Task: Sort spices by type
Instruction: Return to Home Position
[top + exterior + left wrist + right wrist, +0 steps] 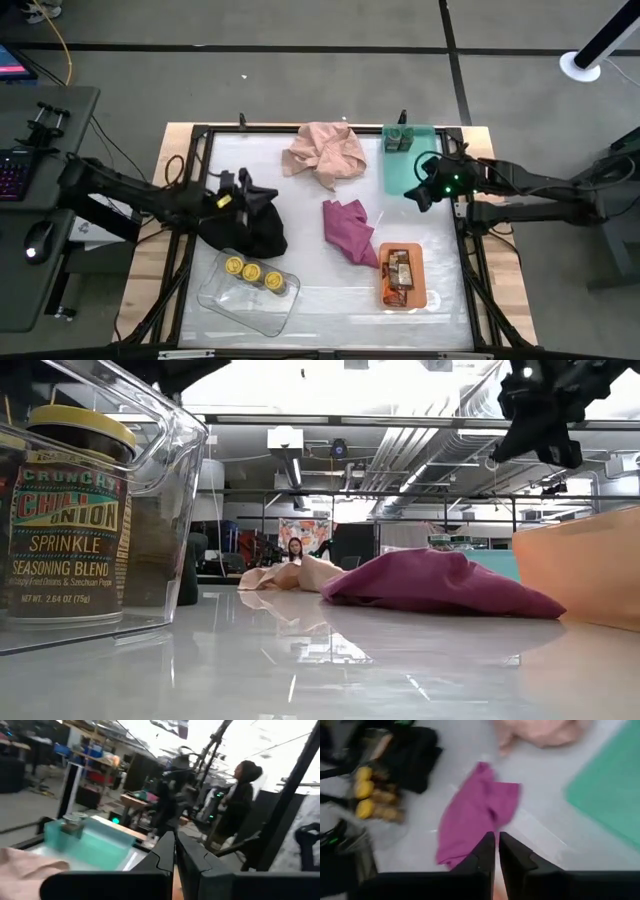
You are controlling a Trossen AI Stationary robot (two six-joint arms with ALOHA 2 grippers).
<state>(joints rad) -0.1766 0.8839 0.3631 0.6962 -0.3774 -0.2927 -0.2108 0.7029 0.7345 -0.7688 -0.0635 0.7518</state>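
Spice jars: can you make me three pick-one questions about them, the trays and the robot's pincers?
1. Where are the green jars? A teal tray; B orange tray; C pink cloth.
2. How many yellow-lidded jars sit in the clear tray? A one; B three; C five.
3. The right pincer is: A gripping a jar; B wide open; C shut, empty.
Answers: 1 A, they stand in its corner. 2 B, three yellow lids show in a row. 3 C, its fingers meet with nothing between.

Probably a lab: exposed ceiling ducts [432, 458], cluttered equipment shelves [94, 761].
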